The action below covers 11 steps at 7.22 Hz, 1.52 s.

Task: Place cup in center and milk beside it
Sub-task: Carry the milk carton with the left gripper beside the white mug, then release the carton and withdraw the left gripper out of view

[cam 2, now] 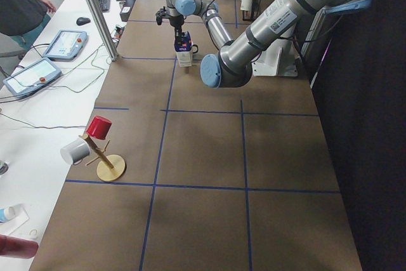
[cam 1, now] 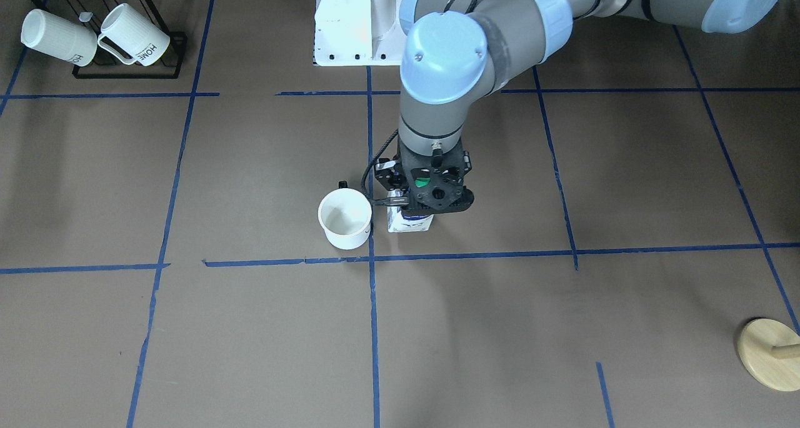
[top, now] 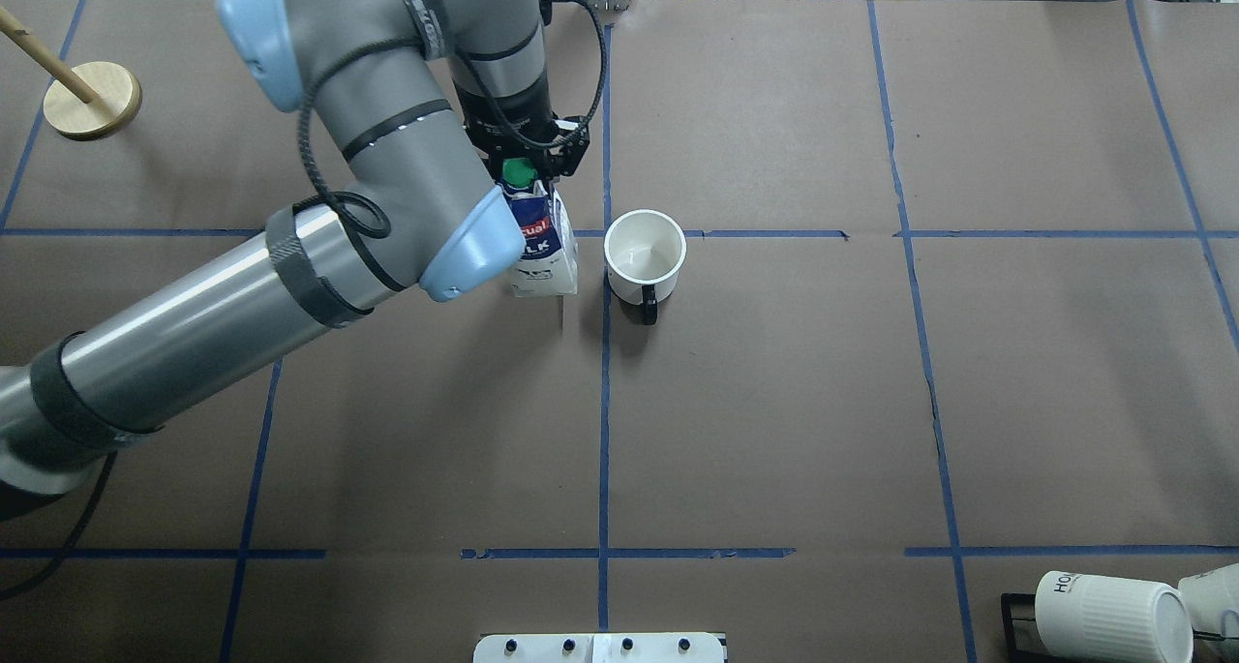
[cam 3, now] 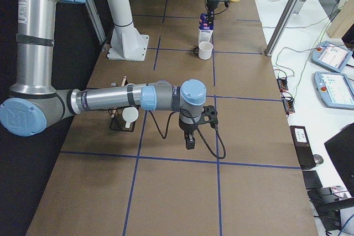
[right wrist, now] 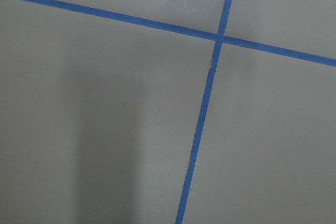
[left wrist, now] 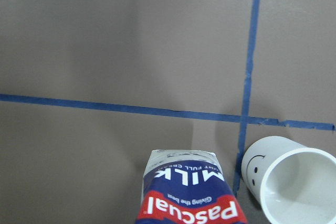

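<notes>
Milk carton (top: pixel 544 256) stands beside smiley cup (top: pixel 645 250) by tape crossing (left wrist: pixel 244 118) — left gripper (top: pixel 528 179) at its top, right gripper (cam 3: pixel 189 141) well apart, jaw states untellable.

The milk (top: pixel 544 245), a blue and white carton with a green cap, stands upright right under the left pincer (top: pixel 528 163). The little white cup (top: pixel 645 249) sits mouth up just to the pincer's right, beside the blue tape crossing (top: pixel 606 233).
</notes>
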### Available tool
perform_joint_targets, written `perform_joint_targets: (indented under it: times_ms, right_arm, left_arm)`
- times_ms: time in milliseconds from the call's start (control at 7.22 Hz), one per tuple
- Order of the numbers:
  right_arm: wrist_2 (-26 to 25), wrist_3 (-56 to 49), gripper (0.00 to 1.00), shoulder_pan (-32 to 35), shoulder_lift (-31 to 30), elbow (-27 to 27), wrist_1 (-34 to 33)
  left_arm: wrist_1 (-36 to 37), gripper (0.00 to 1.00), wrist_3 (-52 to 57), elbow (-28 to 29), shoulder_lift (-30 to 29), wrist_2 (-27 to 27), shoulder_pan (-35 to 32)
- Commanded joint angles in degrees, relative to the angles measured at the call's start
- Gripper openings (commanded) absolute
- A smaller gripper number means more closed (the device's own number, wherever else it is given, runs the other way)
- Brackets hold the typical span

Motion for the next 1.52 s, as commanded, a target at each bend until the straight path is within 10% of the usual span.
perform_joint_targets:
  times_ms: [0, 554, 1108, 1385]
  right_arm:
    - [0.00, 0.09, 1.00, 0.00, 0.00, 0.03, 0.00]
    - [0.09, 0.09, 1.00, 0.00, 0.00, 0.03, 0.00]
    - [0.09, 0.09, 1.00, 0.00, 0.09, 0.03, 0.00]
    - [0.35, 0.09, 1.00, 0.00, 0.00, -0.06, 0.00]
  left_arm:
    - [-0.52, 0.46, 0.24, 1.70, -0.78, 0.77, 0.94]
    - [-3.49, 1.00, -0.29, 1.79, -0.34, 1.56, 1.56]
    - [6.97, 1.00, 7.73, -7.57, 0.88, 0.95, -3.43]
    - [12.39, 1.00, 23.27, -20.12, 13.20, 0.43, -9.66]
